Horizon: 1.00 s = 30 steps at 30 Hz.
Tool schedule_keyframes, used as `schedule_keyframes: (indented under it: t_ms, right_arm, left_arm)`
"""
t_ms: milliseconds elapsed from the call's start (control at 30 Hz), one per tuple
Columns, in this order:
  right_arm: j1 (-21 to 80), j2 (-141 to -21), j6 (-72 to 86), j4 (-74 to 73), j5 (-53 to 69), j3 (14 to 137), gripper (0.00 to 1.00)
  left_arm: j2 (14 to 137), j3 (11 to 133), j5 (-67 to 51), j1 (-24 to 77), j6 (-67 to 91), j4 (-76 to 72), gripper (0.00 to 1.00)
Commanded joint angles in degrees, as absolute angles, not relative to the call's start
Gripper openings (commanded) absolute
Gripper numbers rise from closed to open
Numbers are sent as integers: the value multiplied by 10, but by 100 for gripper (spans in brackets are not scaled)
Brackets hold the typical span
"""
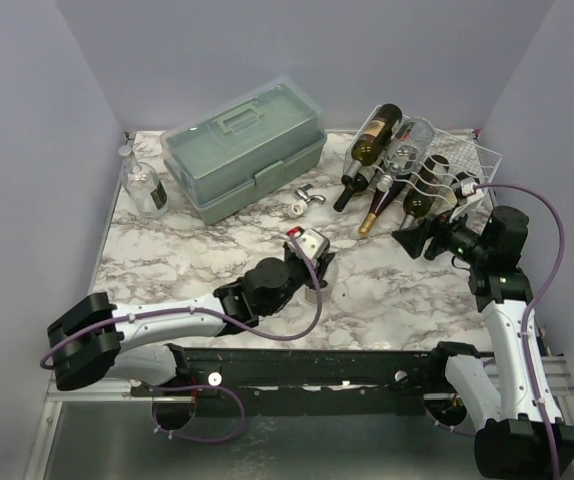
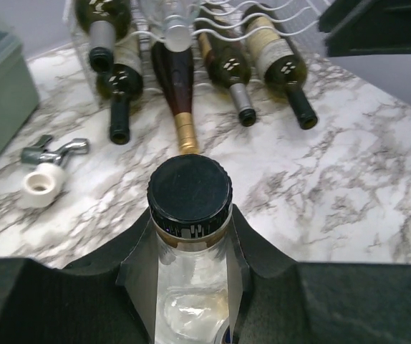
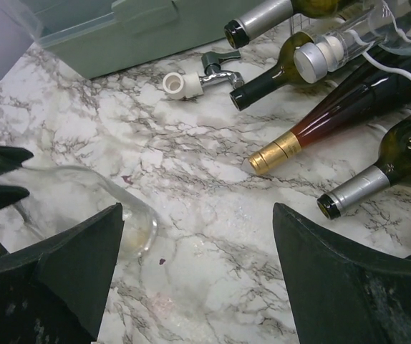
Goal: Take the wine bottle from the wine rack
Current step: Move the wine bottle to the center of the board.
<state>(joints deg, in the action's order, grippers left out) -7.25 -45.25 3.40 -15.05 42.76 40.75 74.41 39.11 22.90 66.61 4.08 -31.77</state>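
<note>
rack btls (image 1: 375, 138) x6 | black-cap btl (image 2: 190, 190) x1 | flask (image 1: 145, 190) x1 | toolbox (image 1: 242, 145) x1 | wire rack (image 1: 487, 160) x1 | tap (image 1: 307, 198) x1

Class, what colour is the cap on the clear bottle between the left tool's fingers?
Black cap, ribbed around its edge; the left wrist view shows it best.

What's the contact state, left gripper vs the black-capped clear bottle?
Touching. Left wrist view: the left gripper has its fingers flush against both sides of the clear bottle, below its black cap, no gap showing.
</note>
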Motion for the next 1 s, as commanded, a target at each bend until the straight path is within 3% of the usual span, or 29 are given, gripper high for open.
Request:
schedule_keyframes:
  t_ms: [0, 333, 967]
  right_arm:
    - [-76, -434, 6, -156, 446, 408, 88]
    - [-76, -425, -35, -177, 464, 411, 89]
    - [-76, -415, -43, -181, 455, 411, 89]
  left_arm:
    - [655, 353, 278, 616, 16, -348, 0]
    - [533, 316, 284, 434, 56, -274, 0]
    - [569, 370, 386, 162, 65, -246, 0]
